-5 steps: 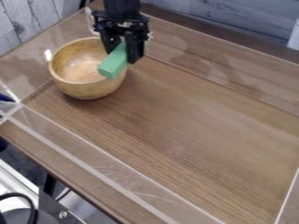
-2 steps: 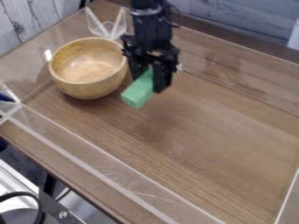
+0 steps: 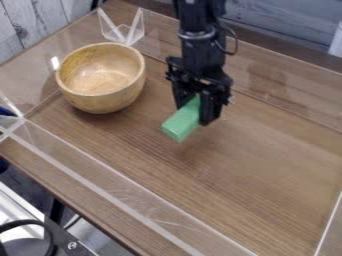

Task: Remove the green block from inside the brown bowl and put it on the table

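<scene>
The green block (image 3: 183,122) hangs tilted from my gripper (image 3: 198,104), which is shut on its upper end, just above the table (image 3: 254,170). Its lower end sits close to the wood; contact with the surface cannot be told. The brown bowl (image 3: 100,77) stands at the left, a short way from the gripper, and shows its pale grained inside and curved outer wall.
Clear acrylic walls (image 3: 80,170) edge the tabletop along the front and left. A clear angled piece (image 3: 123,27) stands behind the bowl. The dark arm (image 3: 198,30) reaches down from the back.
The gripper has carried the green block from over the bowl's right rim out to the right and forward, and lower toward the tabletop. The bowl has not moved.
</scene>
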You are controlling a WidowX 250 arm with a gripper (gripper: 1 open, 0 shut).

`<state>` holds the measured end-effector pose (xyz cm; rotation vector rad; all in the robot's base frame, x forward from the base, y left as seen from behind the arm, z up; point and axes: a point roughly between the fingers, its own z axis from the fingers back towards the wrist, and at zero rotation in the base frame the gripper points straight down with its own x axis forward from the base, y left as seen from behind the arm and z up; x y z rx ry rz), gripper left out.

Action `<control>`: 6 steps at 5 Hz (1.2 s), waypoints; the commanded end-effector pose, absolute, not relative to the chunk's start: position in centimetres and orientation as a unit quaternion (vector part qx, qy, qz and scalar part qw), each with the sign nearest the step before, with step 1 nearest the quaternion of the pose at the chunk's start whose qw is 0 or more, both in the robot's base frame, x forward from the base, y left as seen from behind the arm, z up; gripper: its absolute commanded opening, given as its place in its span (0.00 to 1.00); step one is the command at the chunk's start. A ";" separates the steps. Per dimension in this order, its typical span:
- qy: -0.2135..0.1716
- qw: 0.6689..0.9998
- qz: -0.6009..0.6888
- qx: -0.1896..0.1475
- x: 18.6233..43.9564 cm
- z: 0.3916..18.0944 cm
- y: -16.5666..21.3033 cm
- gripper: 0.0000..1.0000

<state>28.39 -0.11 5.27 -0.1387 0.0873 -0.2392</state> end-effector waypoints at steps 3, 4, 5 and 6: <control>0.035 0.990 -0.122 -0.065 30.1 4.1 -0.2 0.00; 0.035 0.990 -0.121 -0.065 30.1 4.1 -0.1 0.00; 0.036 0.990 -0.120 -0.065 30.1 4.0 0.0 0.00; 0.037 0.990 -0.118 -0.066 30.1 4.0 0.1 0.00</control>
